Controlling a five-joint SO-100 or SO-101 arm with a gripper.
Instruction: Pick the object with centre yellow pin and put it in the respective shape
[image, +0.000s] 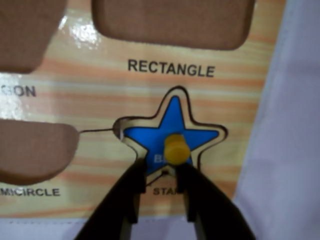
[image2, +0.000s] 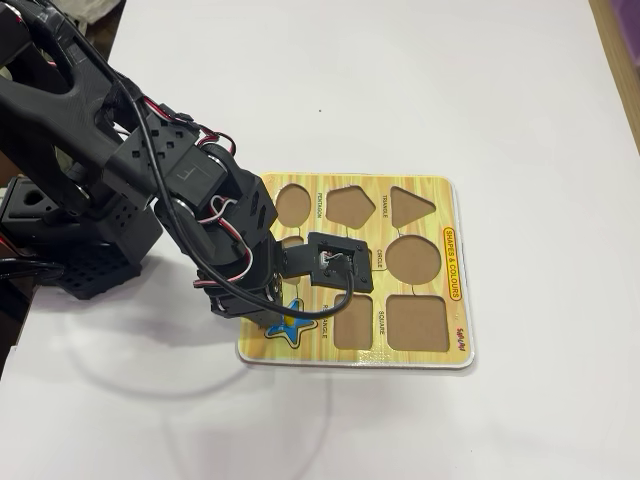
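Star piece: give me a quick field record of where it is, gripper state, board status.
piece: blue star with yellow knob
location: lying in the star cutout, a thin gap showing at its left point
gripper: gripper with the knob just beyond its right fingertip, fingers apart, not clamped
board: yellow shape board on white table
other cutouts: rectangle cutout and semicircle cutout empty; the rest visible in the fixed view also look empty
arm: arm reaching over the board's left part in the fixed view

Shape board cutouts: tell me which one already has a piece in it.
The star-shaped cutout labelled STAR, below the RECTANGLE label in the wrist view. It holds the blue star piece with a yellow centre knob; every other visible cutout on the yellow woodgrain board shows bare brown.
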